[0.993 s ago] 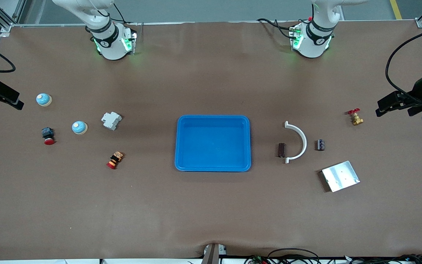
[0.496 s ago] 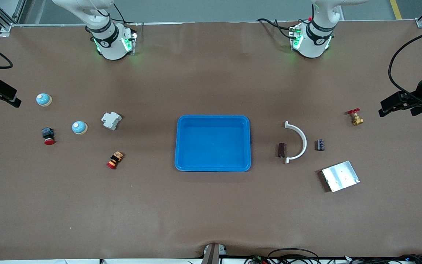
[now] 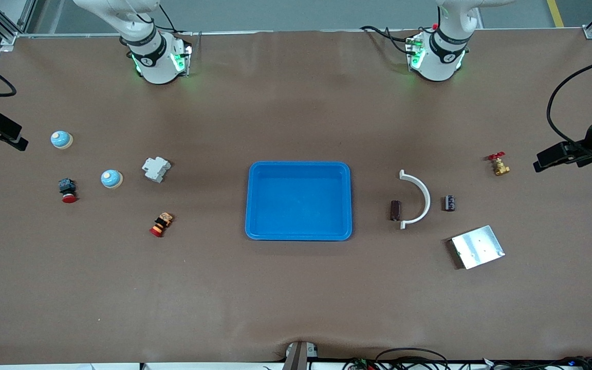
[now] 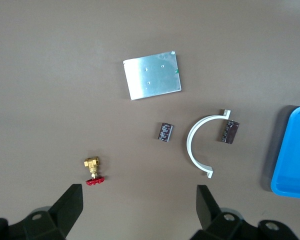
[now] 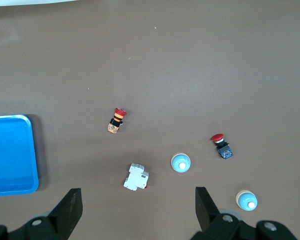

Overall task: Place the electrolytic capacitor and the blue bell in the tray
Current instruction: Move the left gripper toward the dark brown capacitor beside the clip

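Bench (image 3: 296, 298): brown surface carrying every part, with both arm bases along its edge farthest from the front camera.
Tray (image 3: 298, 201): bright blue, shallow, with a raised rim; it sat at the middle of the bench with nothing in it.
Left end effector (image 4: 140, 200): up in the air over the left arm's end of the bench, fingers spread wide, gripping nothing; the brass valve lay just under its view.
Right end effector (image 5: 138, 202): up over the right arm's end of the bench, fingers likewise wide apart and empty.
Metal plate (image 3: 477, 246): flat, silver, lying nearer the front camera than the capacitors.
White curved clip (image 3: 417, 199): a half-ring lying flat, between the two capacitors.
White breaker block (image 3: 155, 168): between the tray and the bells.
Blue bells: one (image 3: 111, 179) beside the breaker block, the other (image 3: 61, 139) farther from the front camera and closer to the bench end; both well apart from the tray.
Capacitors: a dark brown one (image 3: 395, 210) just beside the clip toward the tray, a dark one with pale markings (image 3: 449, 202) beside the clip toward the bench end; both outside the tray.
Brass valve (image 3: 499, 164): red handle, near the left arm's end.
Red push buttons: one with a black body (image 3: 67, 189), one with an orange body (image 3: 161, 224).
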Available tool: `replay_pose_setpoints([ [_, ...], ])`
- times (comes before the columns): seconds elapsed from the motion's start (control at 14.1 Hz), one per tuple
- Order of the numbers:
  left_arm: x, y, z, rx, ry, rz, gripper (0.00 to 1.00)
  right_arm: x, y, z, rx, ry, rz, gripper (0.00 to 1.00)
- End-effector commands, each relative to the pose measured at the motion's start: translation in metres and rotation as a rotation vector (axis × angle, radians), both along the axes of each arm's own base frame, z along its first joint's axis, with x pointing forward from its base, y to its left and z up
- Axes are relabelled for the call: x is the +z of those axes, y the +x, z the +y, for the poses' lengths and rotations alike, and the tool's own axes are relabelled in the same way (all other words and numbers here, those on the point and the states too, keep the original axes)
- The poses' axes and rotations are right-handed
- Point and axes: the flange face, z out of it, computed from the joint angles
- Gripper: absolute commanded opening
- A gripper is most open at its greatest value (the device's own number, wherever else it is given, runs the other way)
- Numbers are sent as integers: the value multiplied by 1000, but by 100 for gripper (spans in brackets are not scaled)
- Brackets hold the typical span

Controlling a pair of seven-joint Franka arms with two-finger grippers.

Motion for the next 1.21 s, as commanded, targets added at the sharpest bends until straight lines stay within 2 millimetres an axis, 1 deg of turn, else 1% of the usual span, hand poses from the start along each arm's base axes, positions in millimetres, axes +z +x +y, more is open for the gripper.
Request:
replay_pose_setpoints([
  [0.0, -23, 6, 6, 9, 2, 57, 100, 2, -1, -6, 2, -41, -6, 100],
  [0.14, -53, 9, 7, 8, 0, 95, 100, 1, -1, -7, 0, -50, -3, 100],
  [0.28, -82, 7, 3, 3, -1, 86, 100, 1, -1, -8, -6, -47, -3, 100],
  [0.5, -127, -2, -17, -33, -3, 98, 100, 0, -1, -6, -14, -40, -2, 100],
  [0.64, -158, -10, -21, -66, 2, 99, 100, -2, 0, -6, -22, -30, 2, 100],
  [0.71, -176, -16, -27, -93, 3, 99, 100, -2, 0, -5, -27, -16, 0, 100],
  [0.85, -210, -27, -33, -126, 28, 79, 100, -2, 0, -10, -47, 12, 0, 100],
  [0.99, -244, -38, -34, -141, 38, 27, 100, -3, 0, -11, -49, 25, -5, 100],
  [1.13, -271, -44, -33, -168, 43, 9, 100, -3, 2, -11, -48, 23, -13, 100],
])
